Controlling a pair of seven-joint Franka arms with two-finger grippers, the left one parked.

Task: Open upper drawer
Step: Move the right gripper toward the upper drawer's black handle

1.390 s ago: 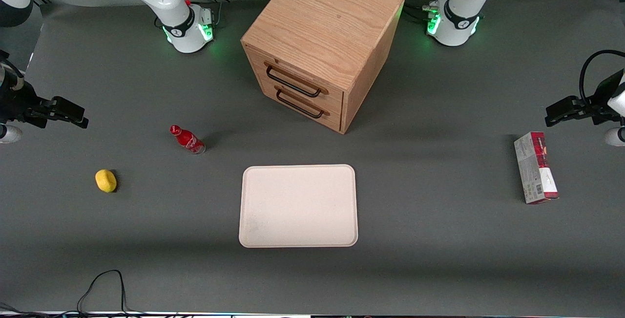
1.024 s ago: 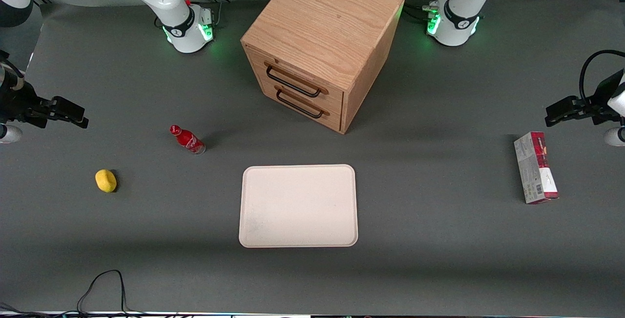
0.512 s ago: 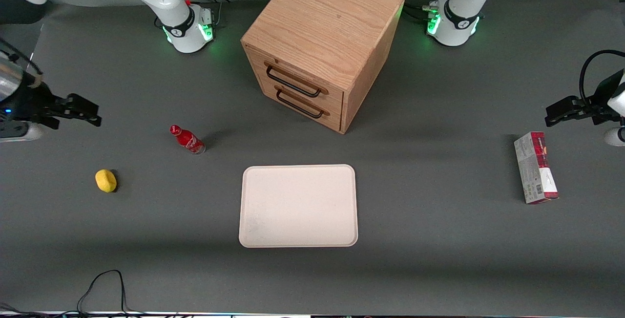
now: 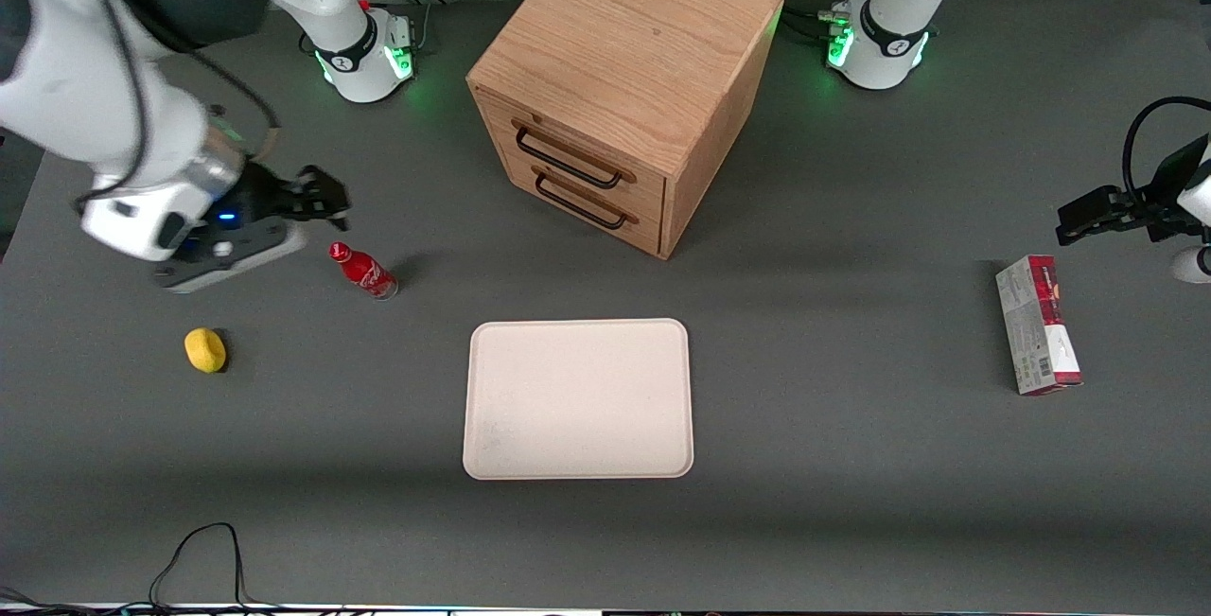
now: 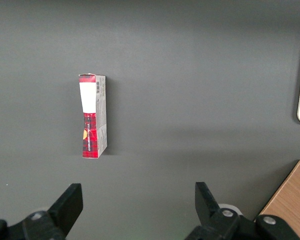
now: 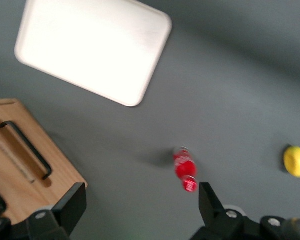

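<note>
The wooden cabinet [image 4: 629,48] stands at the middle of the table. Its upper drawer [image 4: 553,145] is shut flush, with a thin black bar handle [image 4: 568,162] across it. The lower drawer [image 4: 605,219] sits beneath it, also shut. My right gripper [image 4: 333,200] hangs open over the table toward the working arm's end. It is well apart from the cabinet and holds nothing. In the right wrist view the gripper [image 6: 140,200] has its fingers [image 6: 72,202] spread wide, and the cabinet [image 6: 60,172] with a black handle shows beside them.
A red bottle [image 4: 364,271] [image 6: 185,170] lies nearer the front camera than the gripper. A yellow lemon [image 4: 205,350] [image 6: 296,161] sits nearer still. A cream tray [image 4: 578,398] [image 6: 90,50] lies in front of the cabinet. A red and grey box [image 4: 1037,325] [image 5: 92,116] lies toward the parked arm's end.
The right arm has swung in from the table's end toward the cabinet, keeping the gripper high above the table. The drawers and loose objects have not moved.
</note>
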